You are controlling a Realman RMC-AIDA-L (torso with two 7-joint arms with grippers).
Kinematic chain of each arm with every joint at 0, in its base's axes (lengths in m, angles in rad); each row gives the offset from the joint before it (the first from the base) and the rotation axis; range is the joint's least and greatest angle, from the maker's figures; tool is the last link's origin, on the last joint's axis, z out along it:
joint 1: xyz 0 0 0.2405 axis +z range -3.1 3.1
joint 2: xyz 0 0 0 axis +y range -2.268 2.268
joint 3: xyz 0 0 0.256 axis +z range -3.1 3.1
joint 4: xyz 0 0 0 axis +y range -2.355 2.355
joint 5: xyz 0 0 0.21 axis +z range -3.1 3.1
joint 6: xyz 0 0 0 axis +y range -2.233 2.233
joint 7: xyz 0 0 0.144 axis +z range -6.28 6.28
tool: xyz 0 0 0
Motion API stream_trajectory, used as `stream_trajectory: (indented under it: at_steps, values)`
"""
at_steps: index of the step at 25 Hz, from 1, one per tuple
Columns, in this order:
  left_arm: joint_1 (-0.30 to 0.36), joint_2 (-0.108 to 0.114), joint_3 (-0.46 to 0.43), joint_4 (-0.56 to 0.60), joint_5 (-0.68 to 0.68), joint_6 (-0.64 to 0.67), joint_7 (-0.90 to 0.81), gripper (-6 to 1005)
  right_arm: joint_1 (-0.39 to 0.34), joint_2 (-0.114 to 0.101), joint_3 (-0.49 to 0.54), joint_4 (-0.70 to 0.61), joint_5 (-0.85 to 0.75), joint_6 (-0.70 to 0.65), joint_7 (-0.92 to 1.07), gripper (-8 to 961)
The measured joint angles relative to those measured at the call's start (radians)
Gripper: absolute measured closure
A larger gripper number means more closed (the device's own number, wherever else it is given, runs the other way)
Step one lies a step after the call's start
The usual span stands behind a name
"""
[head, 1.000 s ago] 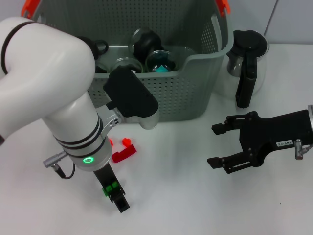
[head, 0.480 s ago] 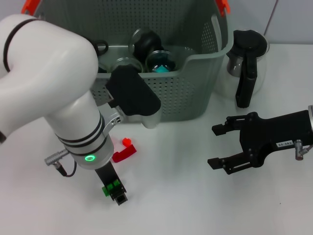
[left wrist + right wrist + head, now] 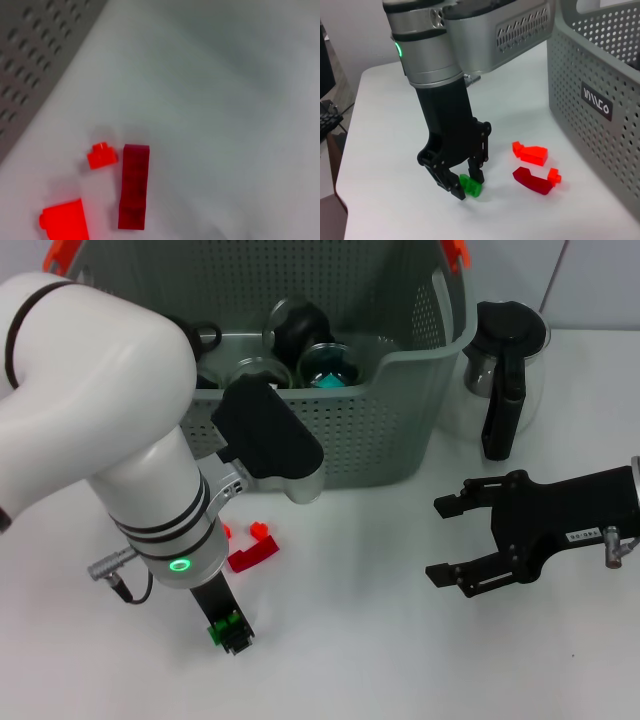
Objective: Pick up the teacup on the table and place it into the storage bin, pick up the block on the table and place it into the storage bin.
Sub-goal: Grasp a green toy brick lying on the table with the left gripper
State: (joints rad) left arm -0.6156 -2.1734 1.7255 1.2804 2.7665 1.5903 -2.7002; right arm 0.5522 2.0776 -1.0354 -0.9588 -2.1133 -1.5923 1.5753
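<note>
My left gripper point(image 3: 228, 632) points down at the front left of the table and is part open around a small green block point(image 3: 226, 626). The right wrist view shows that gripper point(image 3: 463, 186) with its fingers around the green block point(image 3: 470, 186) close to the table top. The grey perforated storage bin point(image 3: 380, 430) stands behind it, with orange clips and a black label point(image 3: 596, 100). Glass cups point(image 3: 328, 364) and a black round thing point(image 3: 300, 325) lie inside it. No teacup shows on the table. My right gripper point(image 3: 452, 538) is open and empty at the right.
Red blocks point(image 3: 252, 548) lie on the table between the left gripper and the bin: a dark red one point(image 3: 134, 185), a small red one point(image 3: 102, 155) and a bright red one point(image 3: 62, 222). A black and glass coffee pot point(image 3: 505, 370) stands right of the bin.
My left gripper has stayed in place and partly closed around the green block. The right arm has not moved.
</note>
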Motion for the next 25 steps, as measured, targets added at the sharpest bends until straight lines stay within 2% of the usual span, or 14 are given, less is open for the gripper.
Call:
stream_trajectory:
  at_steps: [25]
  values:
    - [-0.007,-0.002,-0.013,-0.025,-0.025,-0.010,0.035,703,0.002,-0.004,0.000,0.000,0.006,-0.001,0.011,38]
